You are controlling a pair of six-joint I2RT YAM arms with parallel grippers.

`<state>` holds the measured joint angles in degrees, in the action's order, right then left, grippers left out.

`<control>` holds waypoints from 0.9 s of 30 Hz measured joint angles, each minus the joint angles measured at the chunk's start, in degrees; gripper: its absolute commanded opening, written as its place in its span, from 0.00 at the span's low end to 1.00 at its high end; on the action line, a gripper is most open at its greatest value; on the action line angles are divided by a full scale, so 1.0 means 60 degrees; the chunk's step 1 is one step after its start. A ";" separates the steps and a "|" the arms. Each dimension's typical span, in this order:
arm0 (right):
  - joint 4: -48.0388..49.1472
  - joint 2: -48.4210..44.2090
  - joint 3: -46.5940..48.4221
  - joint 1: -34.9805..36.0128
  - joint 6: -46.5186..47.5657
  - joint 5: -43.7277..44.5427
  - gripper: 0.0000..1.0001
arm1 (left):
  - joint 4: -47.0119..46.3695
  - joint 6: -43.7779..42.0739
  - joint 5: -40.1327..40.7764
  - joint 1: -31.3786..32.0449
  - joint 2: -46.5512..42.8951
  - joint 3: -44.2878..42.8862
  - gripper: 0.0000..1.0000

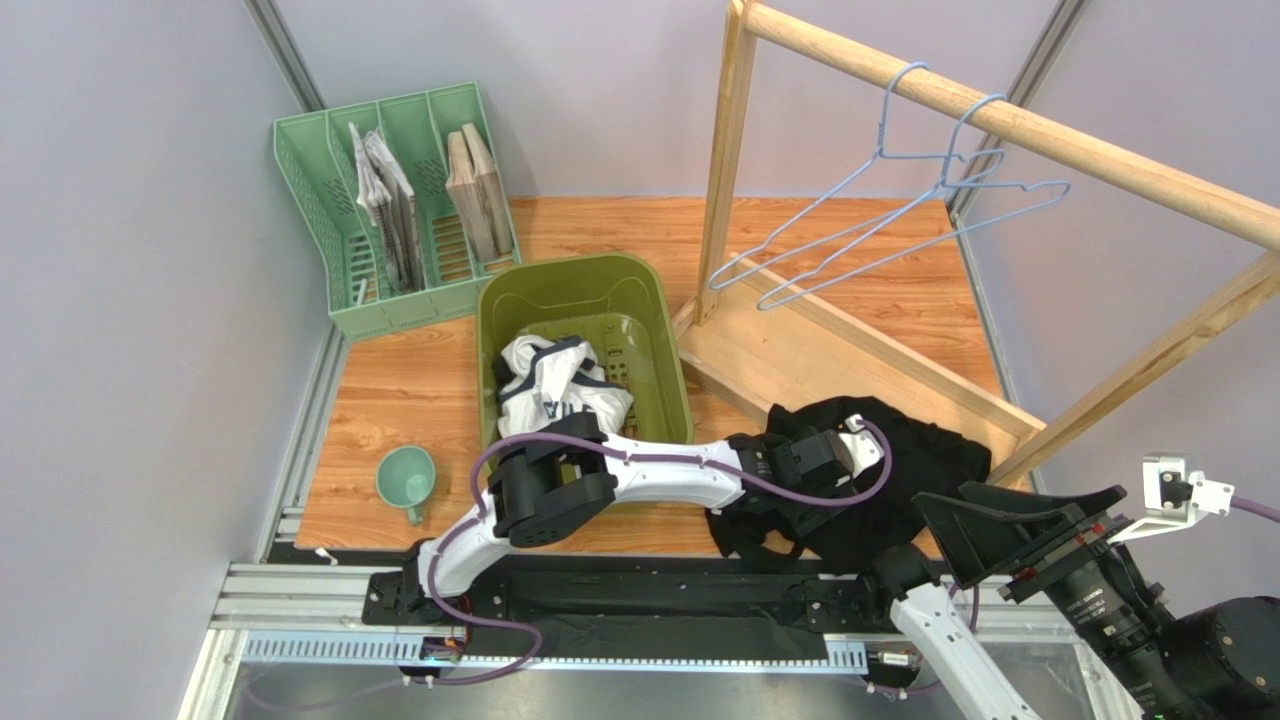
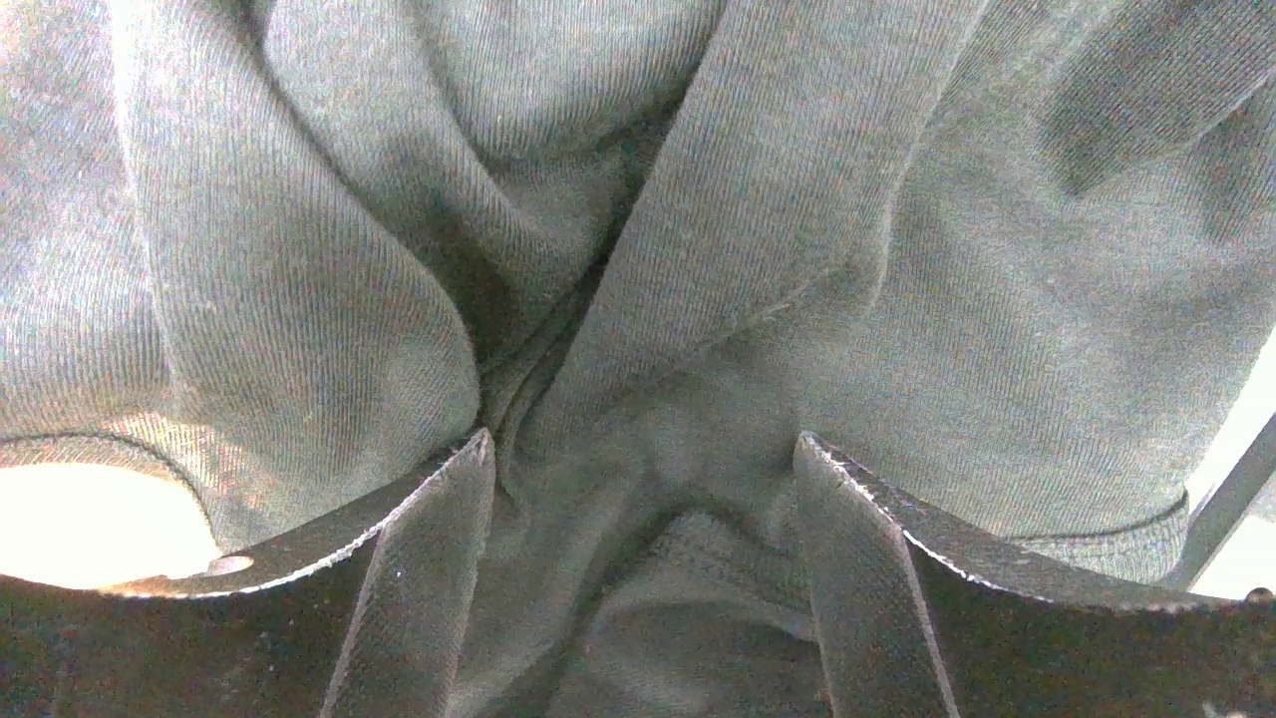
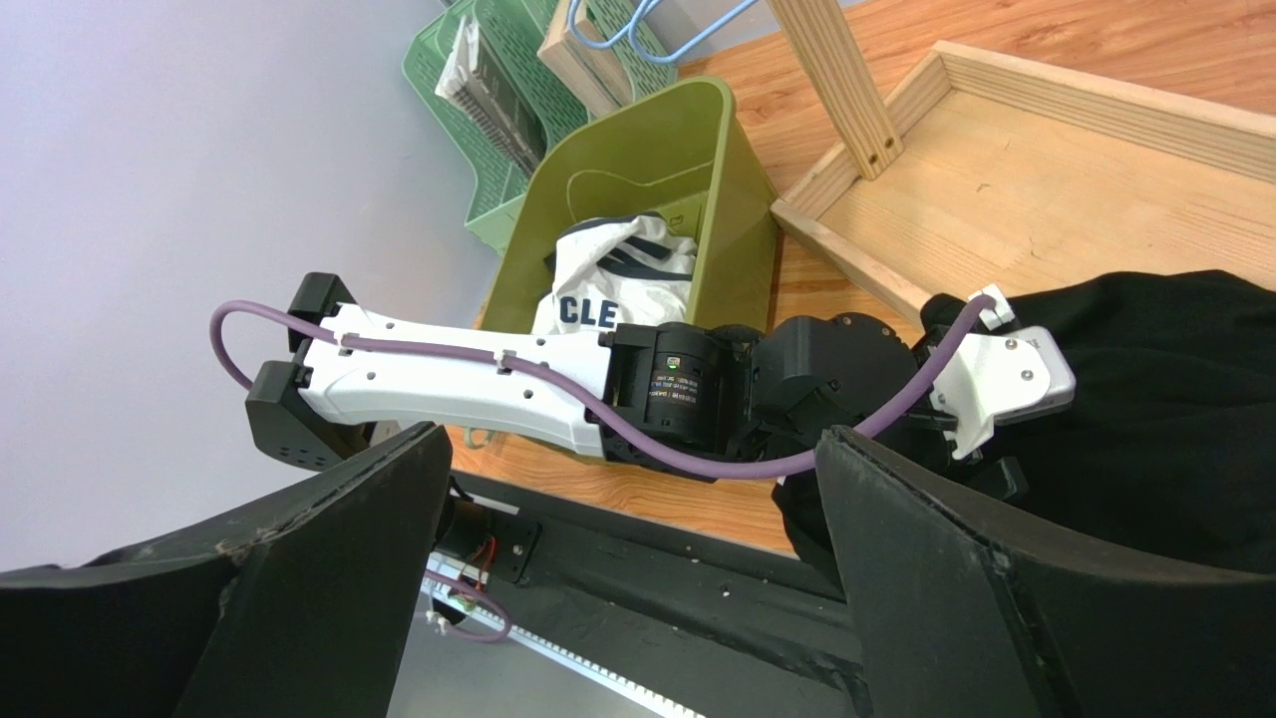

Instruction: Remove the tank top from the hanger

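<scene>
The black tank top [image 1: 932,450] lies crumpled on the wooden table, right of the green bin, with no hanger showing in it. It also shows in the right wrist view [image 3: 1168,404]. My left gripper [image 1: 824,458] reaches across onto it. In the left wrist view the left gripper [image 2: 644,449] is open, its fingers spread and pressed into folds of the dark fabric [image 2: 839,225]. My right gripper [image 1: 944,498] hovers at the near right, open and empty [image 3: 629,437], facing the left arm. Two empty light-blue wire hangers [image 1: 887,225] hang on the wooden rail.
A wooden clothes rack [image 1: 842,360] stands at the back right. A green bin [image 1: 519,300] holds a white garment [image 1: 556,383]. A mint file rack [image 1: 323,195] stands at the back left and a teal cup [image 1: 406,477] sits near the front left.
</scene>
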<state>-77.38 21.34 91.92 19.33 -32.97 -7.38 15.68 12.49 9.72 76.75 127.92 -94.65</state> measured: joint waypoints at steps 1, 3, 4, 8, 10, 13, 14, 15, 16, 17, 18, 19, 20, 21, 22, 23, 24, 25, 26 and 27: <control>-0.0004 -0.0015 -0.0036 0.0000 0.0000 0.0007 1.00 | 0.0018 -0.0004 -0.0033 -0.0011 0.0036 -0.0058 0.72; 0.0000 -0.0040 -0.0091 0.0000 -0.0004 0.0033 1.00 | 0.0025 0.0015 -0.0102 -0.0106 0.0080 -0.0113 0.59; 0.0004 -0.0069 -0.0127 0.0000 -0.0004 0.0055 1.00 | 0.0022 0.0076 -0.0124 -0.0142 0.0080 -0.0113 0.54; -0.0004 -0.0193 -0.0200 0.0000 -0.0011 0.0127 1.00 | -0.0069 0.0255 -0.0142 -0.0382 0.0076 -0.0066 0.29; 0.0000 -0.0229 -0.0229 0.0000 -0.0018 0.0149 1.00 | -0.0171 0.0331 -0.0120 -0.0455 0.0029 0.0040 0.22; -0.0004 -0.0291 -0.0350 0.0000 -0.0029 0.0149 1.00 | -0.0357 0.0382 -0.0026 -0.0499 -0.0098 0.0295 0.11; 0.0000 -0.0299 -0.0390 0.0000 -0.0029 0.0153 1.00 | -0.0397 0.0401 -0.0015 -0.0499 -0.0160 0.0393 0.03; 0.0000 -0.0299 -0.0433 0.0000 -0.0029 0.0153 1.00 | -0.0455 0.0412 0.0011 -0.0495 -0.0248 0.0532 0.00; 0.0000 -0.0299 -0.0474 0.0000 -0.0033 0.0153 1.00 | -0.0488 0.0437 0.0025 -0.0495 -0.0361 0.0710 0.00; 0.0000 -0.0299 -0.0510 0.0000 -0.0033 0.0153 1.00 | -0.0488 0.0466 0.0047 -0.0492 -0.0459 0.0845 0.00; -0.0004 -0.0299 -0.0532 0.0000 -0.0029 0.0153 1.00 | -0.0506 0.0470 0.0055 -0.0481 -0.0576 0.0998 0.00; -0.0004 -0.0302 -0.0550 0.0000 -0.0033 0.0157 1.00 | -0.0510 0.0474 0.0076 -0.0474 -0.0710 0.1195 0.00; -0.0004 -0.0306 -0.0565 0.0000 -0.0033 0.0157 1.00 | -0.0474 0.0477 0.0117 -0.0452 -0.0838 0.1362 0.00; -0.0004 -0.0313 -0.0568 0.0000 -0.0033 0.0164 1.00 | -0.0437 0.0477 0.0160 -0.0426 -0.0947 0.1486 0.00; 0.0000 -0.0317 -0.0568 0.0000 -0.0033 0.0171 1.00 | -0.0357 0.0477 0.0204 -0.0393 -0.1089 0.1654 0.00; 0.0000 -0.0328 -0.0568 0.0000 -0.0033 0.0186 1.00 | -0.0229 0.0477 0.0237 -0.0353 -0.1231 0.1789 0.00; 0.0000 -0.0335 -0.0572 0.0000 -0.0033 0.0189 1.00 | -0.0142 0.0481 0.0262 -0.0310 -0.1384 0.1920 0.00; 0.0000 -0.0346 -0.0572 0.0000 -0.0033 0.0204 1.00 | -0.0055 0.0484 0.0277 -0.0288 -0.1508 0.2011 0.00; 0.0000 -0.0353 -0.0572 0.0000 -0.0033 0.0219 1.00 | 0.0022 0.0495 0.0306 -0.0270 -0.1687 0.2138 0.00; 0.0000 -0.0368 -0.0576 0.0000 -0.0033 0.0222 1.00 | 0.0076 0.0506 0.0335 -0.0240 -0.1883 0.2251 0.00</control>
<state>-77.38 19.14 88.47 19.33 -33.17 -6.04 16.14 15.53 11.73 75.31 116.62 -81.14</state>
